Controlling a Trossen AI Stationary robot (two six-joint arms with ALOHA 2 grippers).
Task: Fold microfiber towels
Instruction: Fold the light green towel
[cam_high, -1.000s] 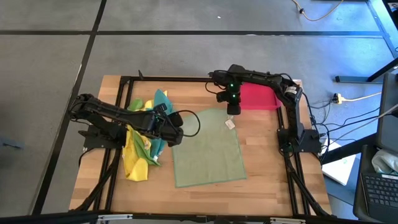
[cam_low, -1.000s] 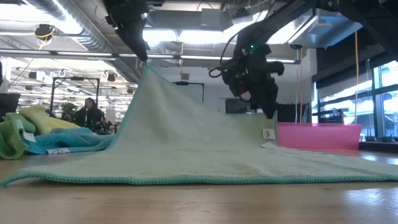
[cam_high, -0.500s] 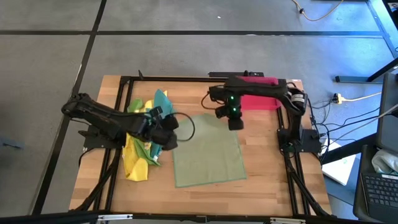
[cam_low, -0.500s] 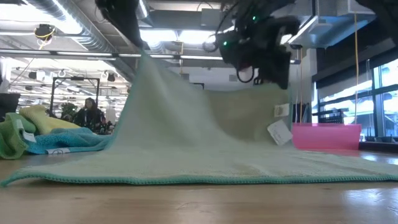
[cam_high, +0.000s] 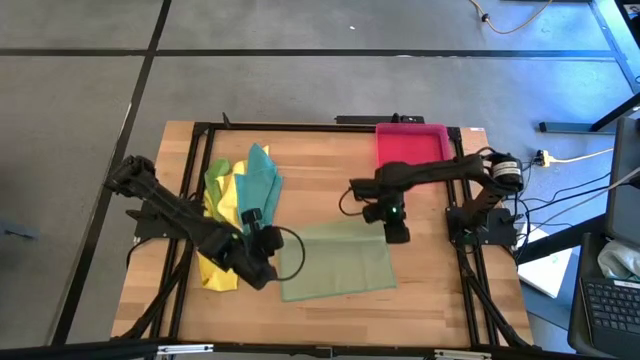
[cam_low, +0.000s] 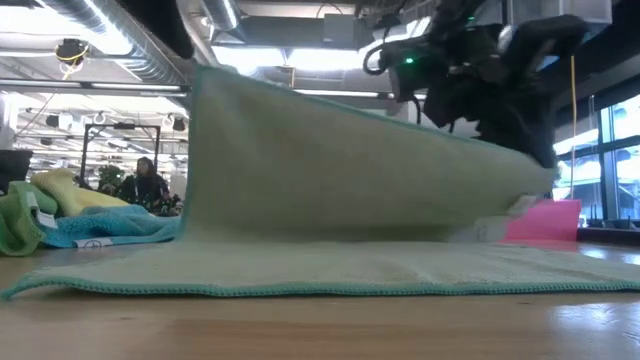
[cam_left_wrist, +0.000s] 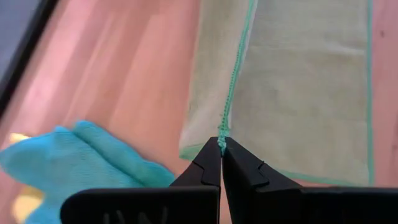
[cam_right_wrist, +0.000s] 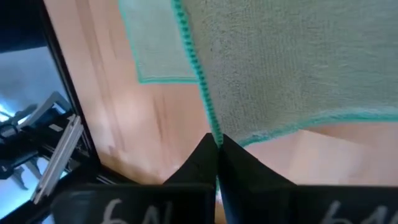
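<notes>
Seen from above, we find the pale olive towel lying near the front middle of the wooden table, its far half lifted and carried forward over the near half. The left gripper pinches the towel's left raised corner, fingers pressed together on the teal-stitched hem — the left wrist view shows the hem running straight into the clamped tips. The right gripper is likewise clamped on the right raised corner, just above the towel's right edge; in its wrist view the stitched edge meets the closed fingertips. From table height we see the raised half as a broad sheet hanging above the flat lower layer. The remaining cloths — yellow, bright green and teal — lie heaped at the table's left side, beside the left arm. The pink-red tray sits at the far right corner, well apart from the towel.
</notes>
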